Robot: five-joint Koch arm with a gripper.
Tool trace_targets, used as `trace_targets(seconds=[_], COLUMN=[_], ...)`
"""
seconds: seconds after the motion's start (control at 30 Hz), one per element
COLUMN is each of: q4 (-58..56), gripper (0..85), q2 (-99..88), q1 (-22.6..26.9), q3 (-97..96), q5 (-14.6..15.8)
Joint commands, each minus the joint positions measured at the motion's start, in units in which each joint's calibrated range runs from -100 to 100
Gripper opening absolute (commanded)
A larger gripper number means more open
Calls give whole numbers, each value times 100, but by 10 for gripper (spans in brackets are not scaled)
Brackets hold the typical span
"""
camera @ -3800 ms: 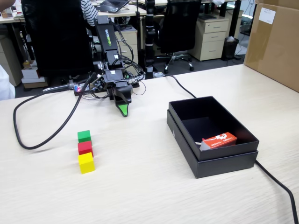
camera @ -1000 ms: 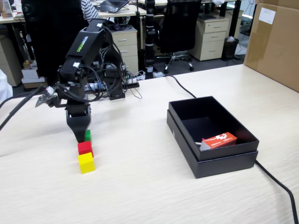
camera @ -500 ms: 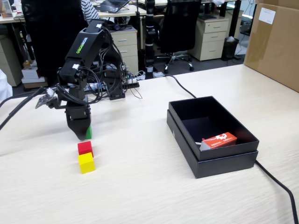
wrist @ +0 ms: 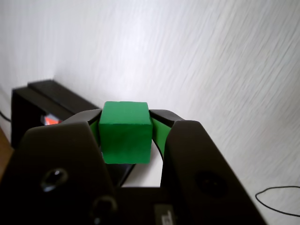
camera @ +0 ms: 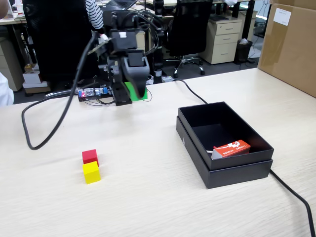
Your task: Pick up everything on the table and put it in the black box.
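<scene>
At upper centre of the fixed view, my black gripper clamps the small green cube aloft, presumably for carrying to the matte black cardboard box.

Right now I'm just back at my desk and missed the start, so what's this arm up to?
The arm's gripper holds the green cube between its fingers, raised above the table. The red cube and yellow cube sit side by side on the tabletop. The black box stands open to the right in the fixed view, holding only an orange-red packet. No cube is in it yet.
</scene>
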Motion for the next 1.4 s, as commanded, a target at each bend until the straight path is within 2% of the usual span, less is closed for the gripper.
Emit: trace_targets(seconds=[0.0,0.1,0.2,0.37,0.43,0.63,0.7,0.9,0.93,0.97,1.03,1.17,1.23,1.37], q4=[-109,-109,-109,-178,-264,-325,-523,-549,-549,-575,-722,-757,-757,-757], gripper=[9,9,9,9,8,9,9,11,19,81,140,154,201,226], q2=[-217,322,873,3604,4132,5222,5922,6289,6346,6381,6450,6576,6656,6794], q1=[552,957,1123,1377,1382,1402,1499,1582,1582,1587,1592,1578,1568,1568], q3=[1025,1578,2131,4316,4705,4769,4724,4307,4270,4189,4125,3917,3808,3708], q5=[430,611,698,781,806,894,1021,1153,1167,1172,1206,1250,1255,1255])
